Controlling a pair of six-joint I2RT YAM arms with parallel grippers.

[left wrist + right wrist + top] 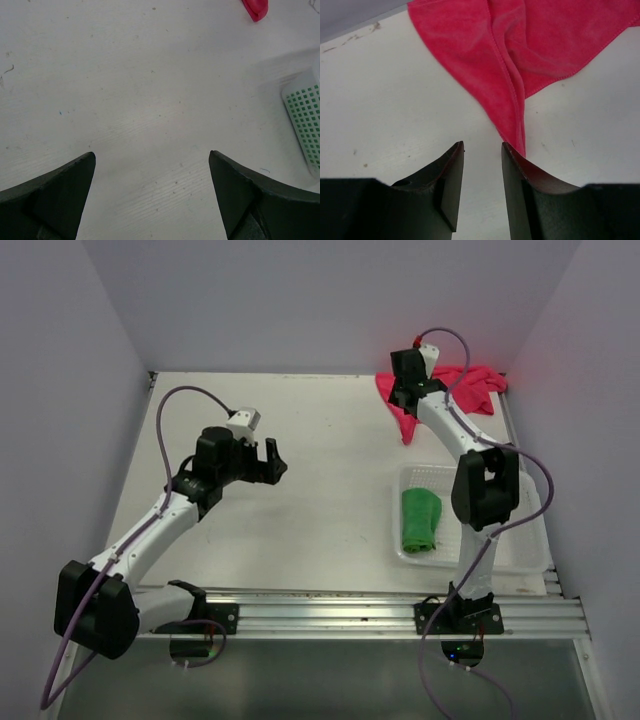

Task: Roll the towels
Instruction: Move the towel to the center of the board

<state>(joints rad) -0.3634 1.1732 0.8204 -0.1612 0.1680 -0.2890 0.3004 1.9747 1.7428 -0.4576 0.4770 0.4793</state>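
- L claw (pixel 152 155): I see it wide open, holding nothing, hanging over bare table (pixel 330 430), mid-left.
- R claw (pixel 482 146): only a narrow gap between the jaws, nothing in it that I can see. It hangs well above the pink towel (pixel 530 45), whose pointed corner only seems to meet one finger's tip.
- Pink towel: unrolled and rumpled, at far right corner of table.
- Green towel (pixel 420 520): rolled up, lying in basket (pixel 525 558), near right, beside R arm.

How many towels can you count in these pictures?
2. The green towel lies rolled in the basket on the right; the pink-red towel lies loose at the table's far right corner. None seems hidden.
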